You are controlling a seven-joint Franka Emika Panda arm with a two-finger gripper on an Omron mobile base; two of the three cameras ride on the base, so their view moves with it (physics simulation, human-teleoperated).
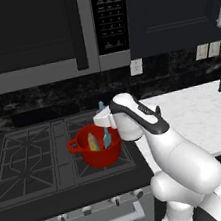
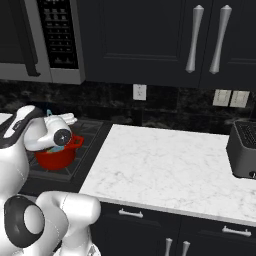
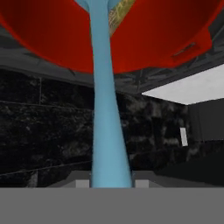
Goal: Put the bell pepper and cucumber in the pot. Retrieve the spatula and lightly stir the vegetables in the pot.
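The red pot (image 1: 97, 155) stands on the stove's right front burner, also seen in the right base view (image 2: 59, 159) and upside down in the hand view (image 3: 43, 39). The light-blue spatula (image 1: 107, 137) stands nearly upright with its blade down inside the pot, its handle (image 3: 103, 87) running along the hand view. My gripper (image 1: 103, 117) hangs just above the pot's rim, shut on the handle's upper part (image 3: 105, 183). A yellow-green cucumber lies in the pot beside the blade. A yellow-green piece (image 3: 120, 13) shows behind the handle. The bell pepper I cannot tell apart.
The black gas stove (image 1: 29, 161) has grates left of the pot. A white marble counter (image 2: 165, 165) stretches to the right, with a dark toaster (image 2: 245, 150) at its far end. A microwave (image 1: 35, 38) and dark cabinets (image 2: 165, 40) hang above.
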